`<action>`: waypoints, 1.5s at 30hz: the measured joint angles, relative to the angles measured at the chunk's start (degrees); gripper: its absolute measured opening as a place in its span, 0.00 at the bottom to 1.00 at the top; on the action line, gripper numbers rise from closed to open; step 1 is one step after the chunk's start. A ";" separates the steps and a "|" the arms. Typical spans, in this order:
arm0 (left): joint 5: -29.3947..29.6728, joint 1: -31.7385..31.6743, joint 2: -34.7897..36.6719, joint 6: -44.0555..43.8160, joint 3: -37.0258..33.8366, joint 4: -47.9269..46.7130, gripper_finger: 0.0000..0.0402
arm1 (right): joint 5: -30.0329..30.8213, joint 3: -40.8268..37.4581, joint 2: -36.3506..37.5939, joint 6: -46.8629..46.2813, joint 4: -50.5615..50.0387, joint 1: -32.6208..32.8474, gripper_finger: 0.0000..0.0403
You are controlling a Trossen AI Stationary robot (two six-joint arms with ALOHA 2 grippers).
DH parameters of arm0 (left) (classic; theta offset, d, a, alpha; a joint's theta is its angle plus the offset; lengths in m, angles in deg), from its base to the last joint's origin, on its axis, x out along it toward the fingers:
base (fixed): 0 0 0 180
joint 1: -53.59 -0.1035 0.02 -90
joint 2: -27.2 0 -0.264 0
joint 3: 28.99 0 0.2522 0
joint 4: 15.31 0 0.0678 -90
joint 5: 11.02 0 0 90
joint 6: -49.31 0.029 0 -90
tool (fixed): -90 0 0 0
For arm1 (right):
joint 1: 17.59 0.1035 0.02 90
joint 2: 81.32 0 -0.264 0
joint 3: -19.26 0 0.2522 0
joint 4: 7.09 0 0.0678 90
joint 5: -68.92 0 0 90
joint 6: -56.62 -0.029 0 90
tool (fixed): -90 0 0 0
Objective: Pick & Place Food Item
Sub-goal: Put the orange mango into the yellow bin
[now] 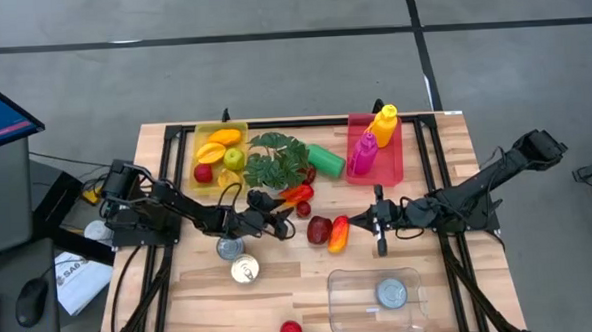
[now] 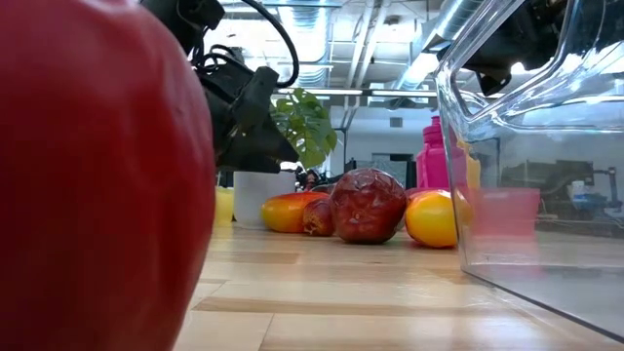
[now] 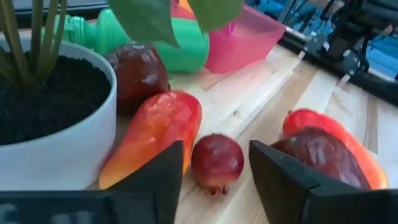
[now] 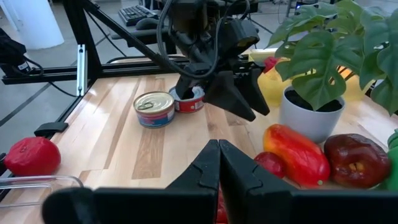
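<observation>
One small red fruit (image 3: 216,160) beyond left end effector (image 3: 216,171) fingers.

The left arm reaches from the left edge of the table toward the middle, stretched low over the surface, and the left gripper (image 1: 286,216) sits at its end with the wrist nearly level. Its two dark fingers (image 3: 163,177) stand apart with a clear gap between them, and they do not hold anything. The right arm comes in from the right edge in the same low, stretched pose, and the right gripper (image 1: 381,244) points across the table with its fingers (image 4: 205,167) pressed together, nothing between them.
</observation>
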 joint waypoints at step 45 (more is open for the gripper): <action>-1.83 4.34 -10.06 3.48 13.03 0.98 0.00 | -0.04 0.00 0.02 1.44 0.04 -0.28 0.00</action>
